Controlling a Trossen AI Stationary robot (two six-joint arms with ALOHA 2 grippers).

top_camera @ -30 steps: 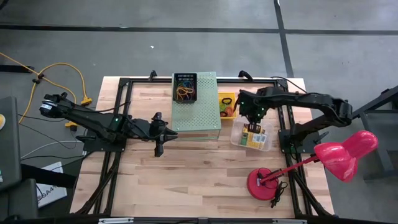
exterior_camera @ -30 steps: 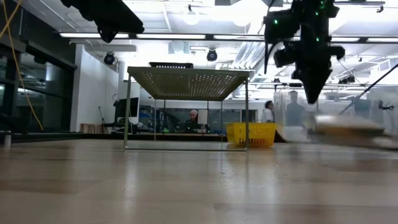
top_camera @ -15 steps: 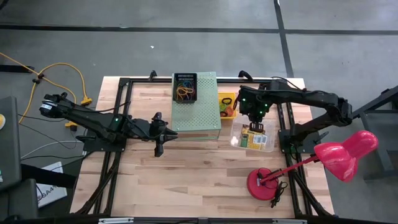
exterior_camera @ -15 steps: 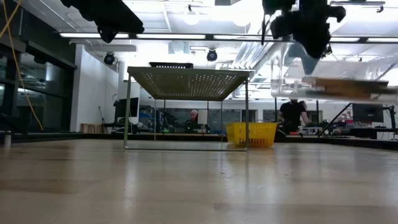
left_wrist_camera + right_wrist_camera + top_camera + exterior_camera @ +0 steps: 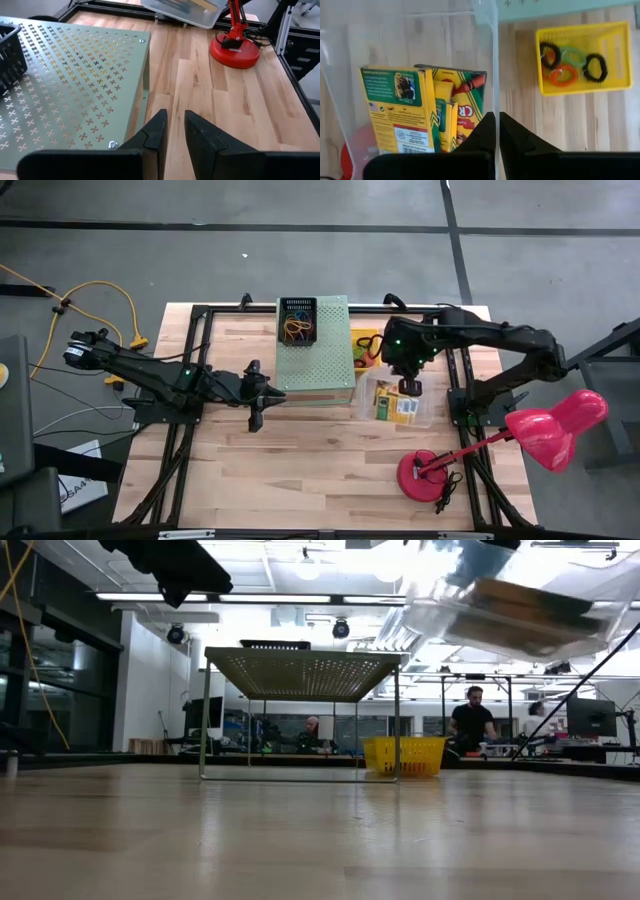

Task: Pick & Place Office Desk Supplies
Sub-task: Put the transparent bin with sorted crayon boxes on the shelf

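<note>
Pinching a clear bin's point(image 5: 392, 402) wall, the right end effector point(image 5: 409, 385) holds crayon boxes point(image 5: 427, 110) aloft.

Even, bright overhead light; the high view is sharp with only soft, short shadows under the arms and the pink lamp point(image 5: 552, 423). Low view: ceiling strip lights point(image 5: 250, 597) blow out to white glare, the counter point(image 5: 300, 830) shows a broad sheen and goes soft in the foreground. The clear bin point(image 5: 520, 600) at upper right is motion-blurred, contents smeared. Distant people are small and soft. Left wrist view: perforated green box point(image 5: 70, 70) crisp, near fingers point(image 5: 202, 140) slightly soft. Right wrist view: crayon boxes point(image 5: 420, 110) sharp, faint reflections on clear plastic walls.
</note>
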